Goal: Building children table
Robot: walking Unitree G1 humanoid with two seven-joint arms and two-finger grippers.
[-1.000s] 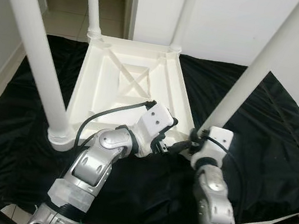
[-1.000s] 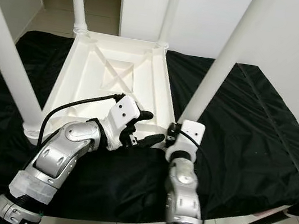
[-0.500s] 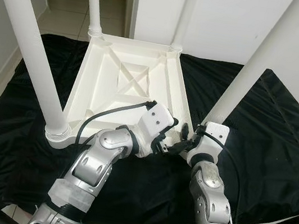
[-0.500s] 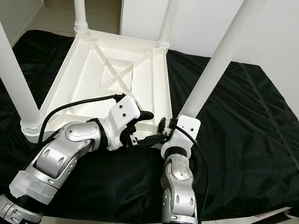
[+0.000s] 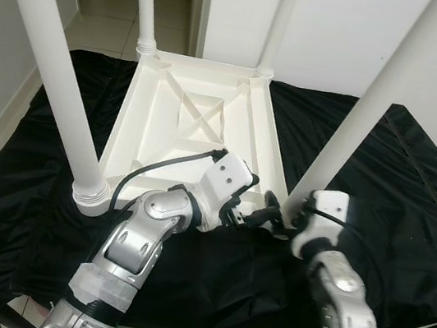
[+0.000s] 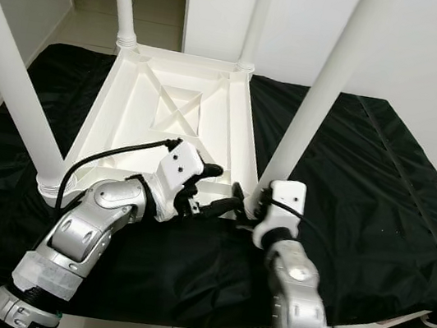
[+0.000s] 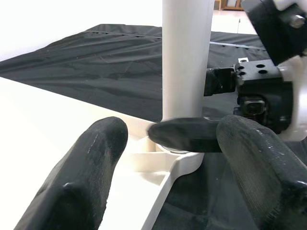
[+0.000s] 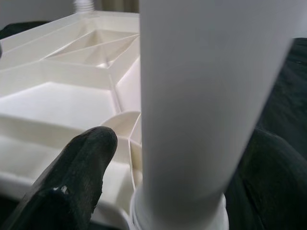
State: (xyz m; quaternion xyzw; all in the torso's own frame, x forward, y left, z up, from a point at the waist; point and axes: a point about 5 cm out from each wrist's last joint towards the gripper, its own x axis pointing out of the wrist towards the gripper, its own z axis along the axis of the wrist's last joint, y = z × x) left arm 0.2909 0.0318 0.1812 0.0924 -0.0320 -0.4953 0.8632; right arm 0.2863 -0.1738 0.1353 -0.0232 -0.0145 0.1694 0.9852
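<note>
Tabletop (image 5: 200,120) lies upside down on the black cloth (image 5: 412,203), so its legs point upward for fitting. At the near right corner, the right gripper (image 8: 158,158) has its jaws spread around the near right leg (image 5: 346,143), likely seating it. The left gripper (image 7: 168,158), jaws apart, waits just beside that socket.

Upturned white plastic children's table (image 5: 192,118) lies on a black cloth-covered bench (image 5: 414,187), legs up.
Right gripper (image 6: 247,204) straddles the near-right white round leg (image 5: 353,127) at the bench's front edge; left gripper (image 5: 264,215) just left of it.
</note>
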